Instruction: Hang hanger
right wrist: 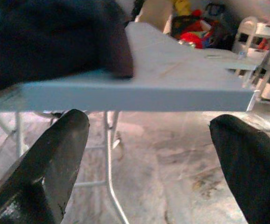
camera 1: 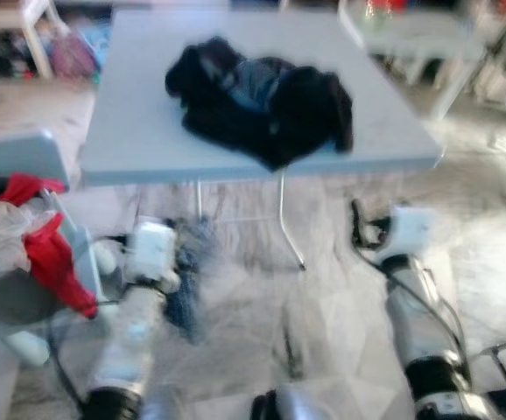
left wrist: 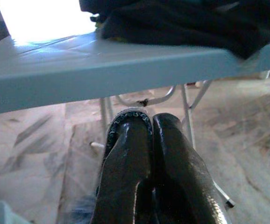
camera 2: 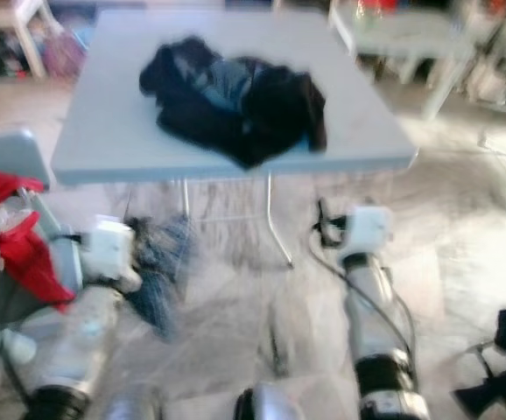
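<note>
Both silver arms reach forward low over the pale marbled stone floor (camera 1: 340, 324), short of a light grey folding table (camera 1: 148, 131) on thin metal legs. Left gripper (left wrist: 146, 126) has its black fingers pressed together, below the table's edge; the right gripper (right wrist: 149, 140) is spread wide at the same height. A heap of dark clothing (camera 1: 262, 101) lies on the tabletop, overhanging the near edge. No hanger can be made out. A grey chair (camera 1: 25, 227) heaped with red and white garments stands to the left.
</note>
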